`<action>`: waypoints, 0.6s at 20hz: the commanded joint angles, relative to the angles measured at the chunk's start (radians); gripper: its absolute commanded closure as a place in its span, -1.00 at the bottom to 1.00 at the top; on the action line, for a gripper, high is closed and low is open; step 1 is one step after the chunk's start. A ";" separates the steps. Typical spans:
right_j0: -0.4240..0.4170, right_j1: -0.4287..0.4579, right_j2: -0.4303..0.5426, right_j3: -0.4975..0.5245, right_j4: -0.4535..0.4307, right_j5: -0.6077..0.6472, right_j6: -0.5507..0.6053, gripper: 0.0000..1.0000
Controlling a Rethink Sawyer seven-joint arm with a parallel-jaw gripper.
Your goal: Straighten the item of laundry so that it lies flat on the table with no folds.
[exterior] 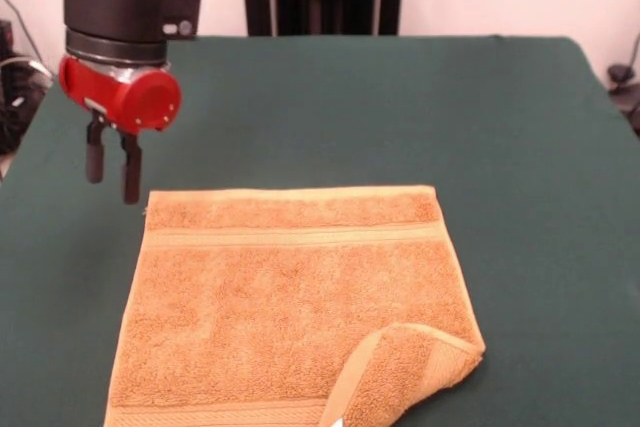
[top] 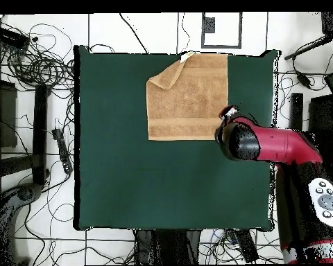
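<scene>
Soft, even light is falling on the table (exterior: 420,97), maybe from above. The gripper (exterior: 112,165) is casting only a faint shadow below itself. The towel (exterior: 290,297) beside it is looking sharp. No glare is showing.

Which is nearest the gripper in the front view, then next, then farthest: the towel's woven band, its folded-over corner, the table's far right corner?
From the gripper:
1. Woven band, just below-right.
2. Folded-over corner, bottom right of the towel.
3. Table's far right corner, top right.
</scene>
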 commanded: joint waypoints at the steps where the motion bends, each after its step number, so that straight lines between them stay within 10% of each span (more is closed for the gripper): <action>1: 0.093 0.115 0.070 -0.052 -0.016 0.134 -0.119 -1.00; 12: 0.176 0.137 0.018 -0.083 0.022 0.144 -0.029 -1.00</action>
